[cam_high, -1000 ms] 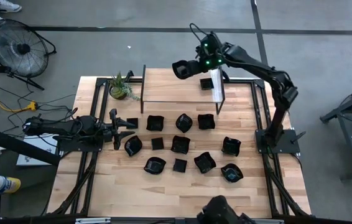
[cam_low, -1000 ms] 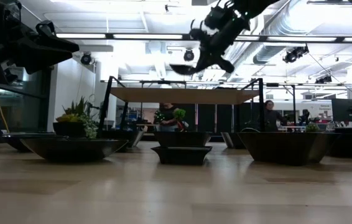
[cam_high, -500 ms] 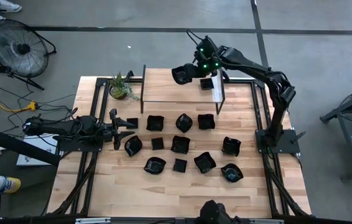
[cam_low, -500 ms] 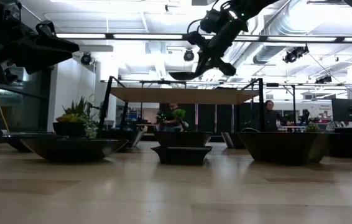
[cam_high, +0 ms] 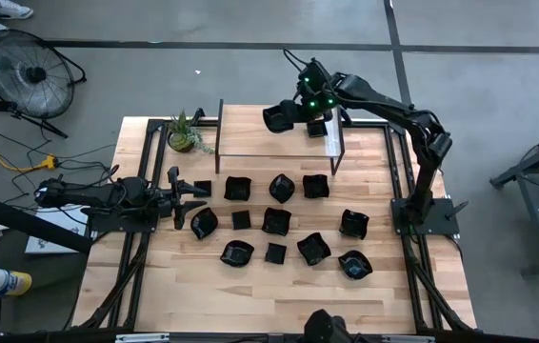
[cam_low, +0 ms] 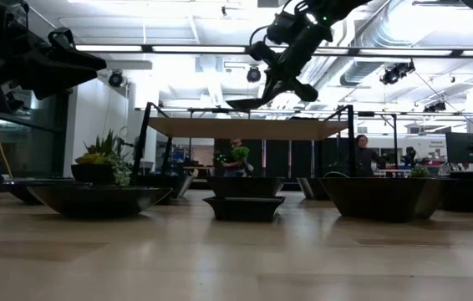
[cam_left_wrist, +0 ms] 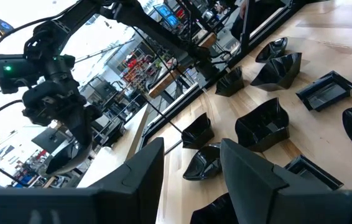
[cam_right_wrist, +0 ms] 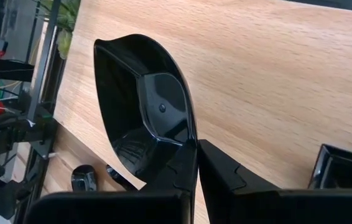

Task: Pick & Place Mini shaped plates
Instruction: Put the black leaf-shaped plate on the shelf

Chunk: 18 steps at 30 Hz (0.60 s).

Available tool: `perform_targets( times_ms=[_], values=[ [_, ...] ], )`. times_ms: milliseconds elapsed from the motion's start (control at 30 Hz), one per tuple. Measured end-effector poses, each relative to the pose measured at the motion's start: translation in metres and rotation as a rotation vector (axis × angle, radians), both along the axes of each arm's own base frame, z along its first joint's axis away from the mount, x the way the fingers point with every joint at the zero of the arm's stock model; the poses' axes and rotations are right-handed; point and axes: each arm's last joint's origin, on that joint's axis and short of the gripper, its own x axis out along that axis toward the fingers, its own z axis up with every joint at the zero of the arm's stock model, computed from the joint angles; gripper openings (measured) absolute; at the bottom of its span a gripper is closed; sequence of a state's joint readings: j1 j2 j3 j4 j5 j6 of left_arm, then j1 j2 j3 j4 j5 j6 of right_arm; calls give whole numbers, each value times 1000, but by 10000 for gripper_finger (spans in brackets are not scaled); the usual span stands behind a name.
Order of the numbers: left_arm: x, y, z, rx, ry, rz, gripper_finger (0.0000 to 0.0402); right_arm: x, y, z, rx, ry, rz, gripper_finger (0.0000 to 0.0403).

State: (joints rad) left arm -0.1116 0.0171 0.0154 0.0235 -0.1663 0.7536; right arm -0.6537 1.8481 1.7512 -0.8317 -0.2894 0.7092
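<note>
My right gripper [cam_high: 294, 112] hangs over the raised wooden shelf [cam_high: 250, 141] at the table's far side, shut on a glossy black mini plate [cam_high: 276, 117] held clear above the shelf top. The low view shows this plate [cam_low: 249, 102] just above the shelf board [cam_low: 245, 127]. A small square plate [cam_high: 316, 128] rests flat on the shelf beside it. Several more black plates [cam_high: 282, 188] sit on their bases on the table in front of the shelf. My left gripper [cam_high: 176, 197] waits open at the table's left, pointing level at them. My right gripper pinches the plate's wall at its rim [cam_right_wrist: 187, 138], one finger [cam_right_wrist: 163, 186] on the hollow inner side and the other [cam_right_wrist: 238, 186] on the outer side. The fingers slant down from the table's right. The plate is lifted clear of the shelf, sticking out beyond the fingertips.
A small green potted plant [cam_high: 186, 133] stands at the shelf's left end. The shelf's black frame posts [cam_high: 338, 152] rise at its corners. The shelf top left of the held plate is bare wood [cam_right_wrist: 275, 74]. A fan [cam_high: 22, 71] stands on the floor beyond the table.
My right gripper has sunk a little toward the shelf, shifted slightly toward the table's near side and rolled about its pointing line. The held plate has come lower and lies closer to level over the shelf.
</note>
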Motion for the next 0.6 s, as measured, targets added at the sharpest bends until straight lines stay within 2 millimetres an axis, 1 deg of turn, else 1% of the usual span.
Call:
perform_targets(
  times_ms=[300, 600],
  values=[
    [0, 0, 0, 0, 0, 0, 154, -3, -3, 0, 1, 4, -1, 12],
    [0, 0, 0, 0, -1, 1, 154, 0, -3, -7, 25, 11, 41, 12]
  ],
)
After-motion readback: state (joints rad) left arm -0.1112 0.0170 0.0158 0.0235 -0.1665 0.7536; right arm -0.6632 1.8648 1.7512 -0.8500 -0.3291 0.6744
